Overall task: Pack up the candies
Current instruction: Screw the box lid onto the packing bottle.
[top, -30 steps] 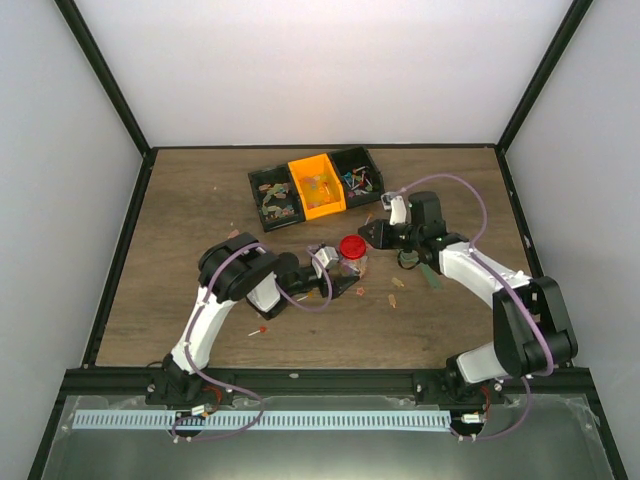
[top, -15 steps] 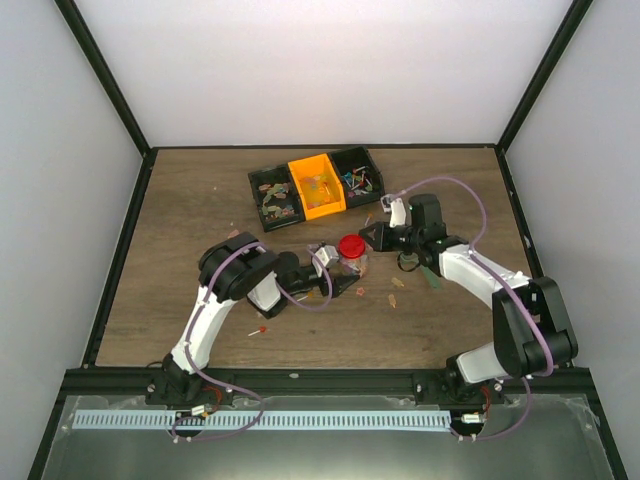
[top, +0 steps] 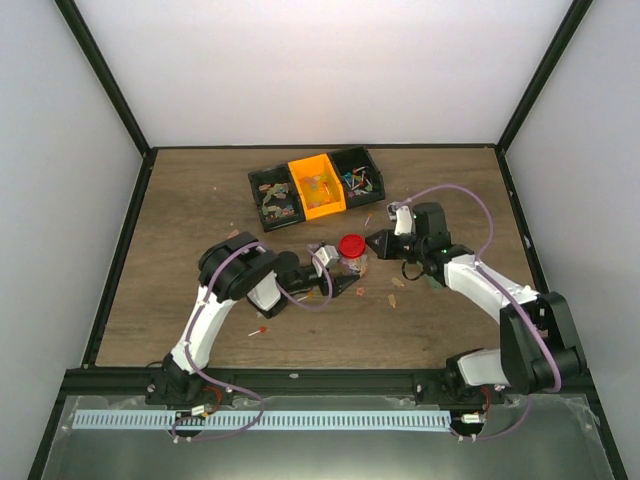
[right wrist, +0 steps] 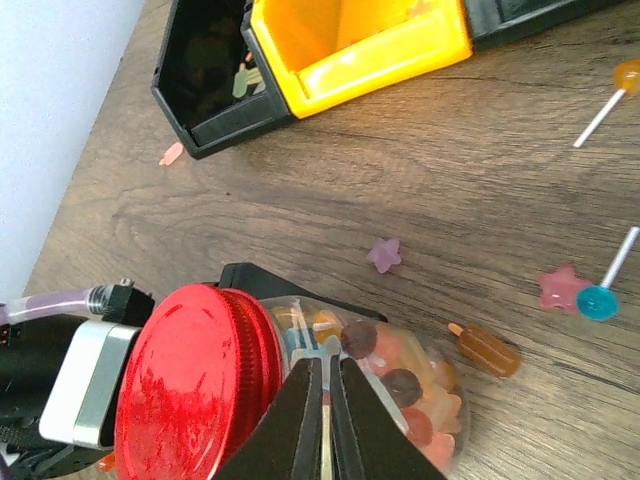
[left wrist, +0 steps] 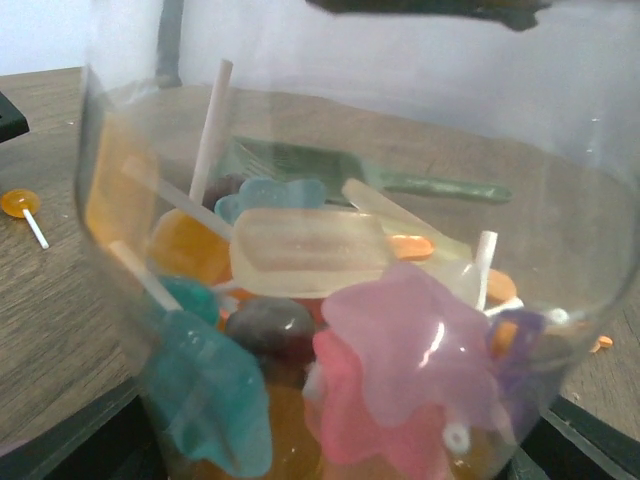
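Mid-bench, a clear jar (right wrist: 405, 385) crammed with candies (left wrist: 300, 255), red lid (right wrist: 195, 385) on its mouth, clasped from 9 o'clock by the left hand (top: 330, 272), jaws spread wide around the glass. At 3 o'clock of the jar, the right hand (right wrist: 325, 385) pinched fully closed, tips touching the jar wall just beside the lid's rim. Between those tips a pale sliver, possibly a sweet's stick, too thin to tell. More candies loose on the bench (right wrist: 450, 180) at 4 and 5 o'clock of the jar, among them a pink star (right wrist: 560, 287). Yellow bin (right wrist: 360, 50) with a black bin (right wrist: 205, 80) beside it, at 11 to 12 o'clock. Probably the closing stage, judging by a full jar and a lid in place, tightness unknown. To do it well: hold the jar level and firm on the left, open the right hand before reaching over the lid, grip the rim squarely, turn without dragging the jar, then gather the strays.
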You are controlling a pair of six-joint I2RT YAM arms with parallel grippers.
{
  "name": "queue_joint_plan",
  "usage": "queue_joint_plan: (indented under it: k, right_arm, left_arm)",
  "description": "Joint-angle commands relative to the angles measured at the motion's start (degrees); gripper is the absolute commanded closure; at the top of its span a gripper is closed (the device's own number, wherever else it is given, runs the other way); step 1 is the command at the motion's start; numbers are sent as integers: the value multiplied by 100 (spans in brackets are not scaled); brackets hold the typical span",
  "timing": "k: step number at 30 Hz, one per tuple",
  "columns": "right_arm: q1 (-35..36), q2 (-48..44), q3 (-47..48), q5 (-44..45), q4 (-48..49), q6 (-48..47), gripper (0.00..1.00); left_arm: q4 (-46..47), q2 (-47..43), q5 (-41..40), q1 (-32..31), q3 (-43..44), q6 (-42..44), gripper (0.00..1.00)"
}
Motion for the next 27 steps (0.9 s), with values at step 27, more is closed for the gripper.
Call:
queue_joint_plan:
  k: [27]
  right_arm:
    - [-56, -261, 481, 942, -692, 34, 97]
  left_arm:
    - [-150, -55, 54, 25, 306, 55, 0]
